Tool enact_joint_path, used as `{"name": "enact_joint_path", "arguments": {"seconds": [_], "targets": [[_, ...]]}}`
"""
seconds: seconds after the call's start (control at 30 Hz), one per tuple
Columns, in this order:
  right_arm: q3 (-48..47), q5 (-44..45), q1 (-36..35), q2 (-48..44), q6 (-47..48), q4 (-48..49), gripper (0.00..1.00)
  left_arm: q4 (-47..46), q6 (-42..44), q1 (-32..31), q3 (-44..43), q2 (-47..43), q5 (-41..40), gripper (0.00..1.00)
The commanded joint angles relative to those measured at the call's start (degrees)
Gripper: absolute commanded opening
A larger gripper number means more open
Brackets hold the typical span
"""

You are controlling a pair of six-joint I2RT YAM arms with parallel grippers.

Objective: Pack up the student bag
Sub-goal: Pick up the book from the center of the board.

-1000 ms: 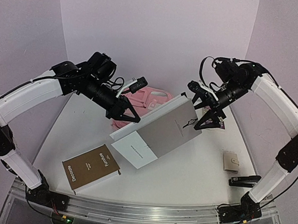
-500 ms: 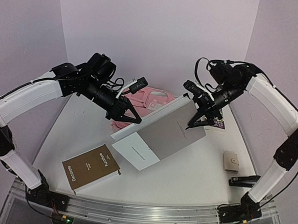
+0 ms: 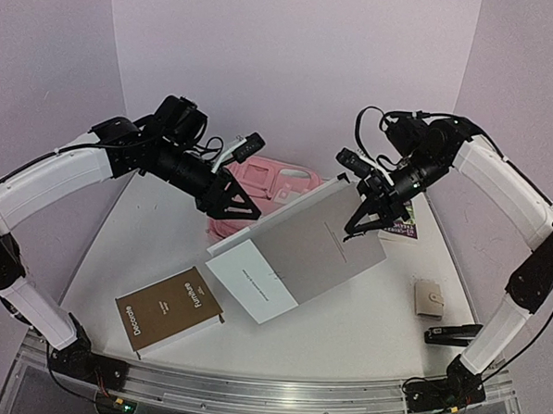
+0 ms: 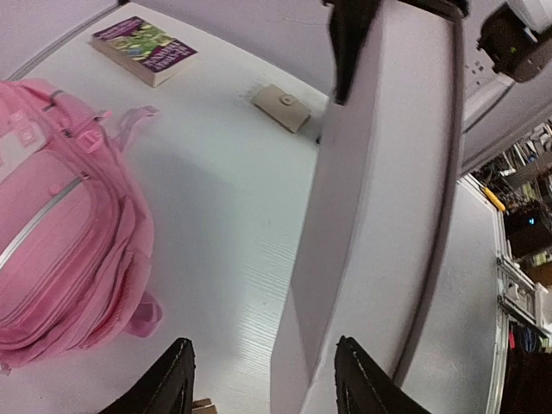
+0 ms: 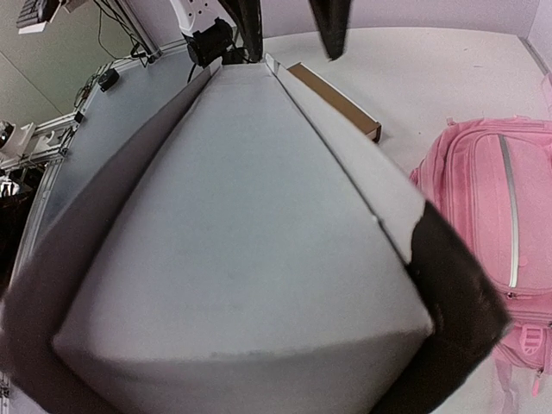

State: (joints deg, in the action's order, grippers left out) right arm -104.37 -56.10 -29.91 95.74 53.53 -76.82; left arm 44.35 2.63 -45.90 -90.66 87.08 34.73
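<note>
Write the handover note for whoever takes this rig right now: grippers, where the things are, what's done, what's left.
Right gripper: shut on the far right edge of the large grey book, holding it tilted.
Left gripper: open at the book's far left edge, not clamped.
Student bag: lying at the back, behind the book; no open compartment shows.
Lying loose: brown book, beige wallet, black stapler, purple paperback.
Done: nothing visibly packed.
Left: open the bag, get the grey book in, then probably the rest.

Bright even light, blurred fisheye edges.
</note>
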Motion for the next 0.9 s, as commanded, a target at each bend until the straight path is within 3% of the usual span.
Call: {"name": "enact_joint_path", "arguments": {"seconds": [0.0, 0.47, 0.87], "targets": [[-3.31, -4.07, 1.57, 1.51, -4.04, -2.04, 0.16, -8.11, -6.57, 7.02, 4.73, -6.52, 0.02, 0.64], [-2.91, -8.45, 4.98, 1.75, -5.86, -2.03, 0.16, -13.97, -10.85, 8.68, 12.73, -15.02, -3.3, 0.86], [-2.35, -10.5, 5.54, 2.38, -7.6, -1.67, 0.18, -17.52, -13.06, 8.7, 17.71, -18.31, -2.4, 0.94]]}}
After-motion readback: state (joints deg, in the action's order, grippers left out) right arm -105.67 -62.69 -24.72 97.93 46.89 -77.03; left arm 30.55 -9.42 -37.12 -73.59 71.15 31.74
